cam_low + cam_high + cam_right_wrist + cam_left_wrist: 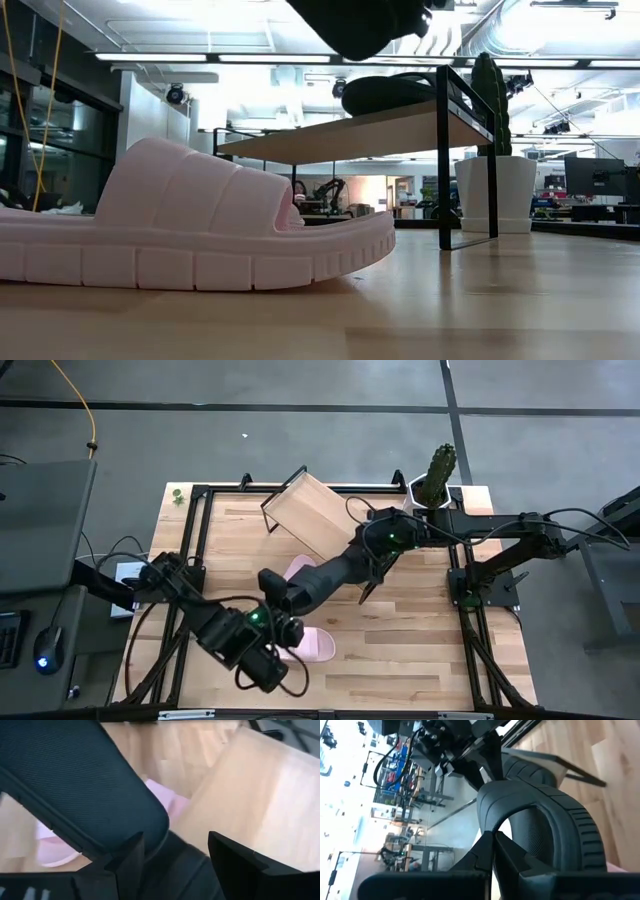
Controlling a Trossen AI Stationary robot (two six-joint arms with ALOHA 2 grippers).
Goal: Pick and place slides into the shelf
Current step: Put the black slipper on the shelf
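Two pincers perhaps on black slide (318, 582)

The table (400, 650) is light brown wood with thin darker stripes running along its boards. A black metal frame (200, 492) goes around its edges. The shelf (315, 510) near the far edge has a pale wooden board and thin black legs. One slide (318, 644) near the front edge is soft light pink, with ridges on its strap and little square blocks along its sole. Another pink slide (298, 568) lies in the middle of the table. A black slide (540, 820) has a dotted inside and ribbed edges. The pot (492, 192) is white and the cactus (440, 465) is dark green. Both arms are black.
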